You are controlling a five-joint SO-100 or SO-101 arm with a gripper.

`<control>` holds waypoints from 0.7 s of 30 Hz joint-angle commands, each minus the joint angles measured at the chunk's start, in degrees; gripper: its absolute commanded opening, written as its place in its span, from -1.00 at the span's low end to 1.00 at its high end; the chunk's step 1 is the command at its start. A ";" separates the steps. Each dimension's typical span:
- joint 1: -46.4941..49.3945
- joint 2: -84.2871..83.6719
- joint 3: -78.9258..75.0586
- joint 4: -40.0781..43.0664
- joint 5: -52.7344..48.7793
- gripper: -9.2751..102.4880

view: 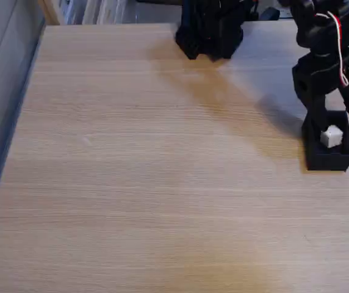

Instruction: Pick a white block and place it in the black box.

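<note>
With the white block (331,136) lying in the black box (329,160) just below the spread jaws of the gripper (334,115), placing looks done; next, lift clear.

The wooden table (150,183) lies open left of the black box (328,160); the arm base (210,30) blocks the far edge.

Looks like a home or office desk setup: pale wood-grain tabletop (138,171), prob. laminate. Grey wall (3,61) at left, shelving w/ white items (101,9) along the back.
</note>
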 commanded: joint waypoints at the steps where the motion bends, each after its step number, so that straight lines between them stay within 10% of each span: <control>1: -0.18 5.54 0.79 2.11 2.11 -0.34; 8: 2.20 24.17 13.18 12.83 8.09 -0.83; 21: 18.28 65.57 48.08 31.82 -0.70 -0.83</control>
